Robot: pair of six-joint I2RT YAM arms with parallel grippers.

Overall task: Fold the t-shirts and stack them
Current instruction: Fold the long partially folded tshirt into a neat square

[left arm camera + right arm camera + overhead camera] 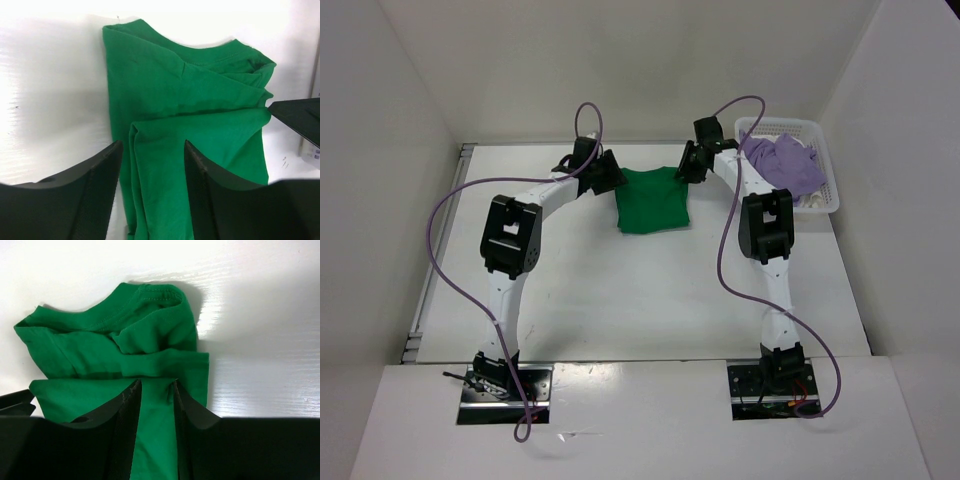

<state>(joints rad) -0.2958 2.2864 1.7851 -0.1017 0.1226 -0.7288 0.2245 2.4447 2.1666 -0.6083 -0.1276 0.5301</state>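
Holding our left tool [152, 145] with its two black fingers spread apart, we are looking through the gap at green cloth lying flat beneath, and the fingers are pinching nothing. Our right tool [156, 384] is standing parted as well, more narrowly, and a strip of the same cloth is showing between its fingers. The two tools are facing each other across the bright green cloth t-shirt [653, 200], the left one at its left edge and the right one at its far right corner. Each wrist view is catching a dark corner of the opposite tool at its border. The shirt is lying folded into a rough rectangle on the far middle of the white surface [620, 300], with its ribbed collar and a tucked sleeve bunching at one end. Farther to our right, in the far right corner, the white perforated plastic basket [832, 185] is sitting, and the pale lavender-purple t-shirt [785, 165] is lying crumpled and heaped in it. Purple cables [725, 250] are looping along both arms.
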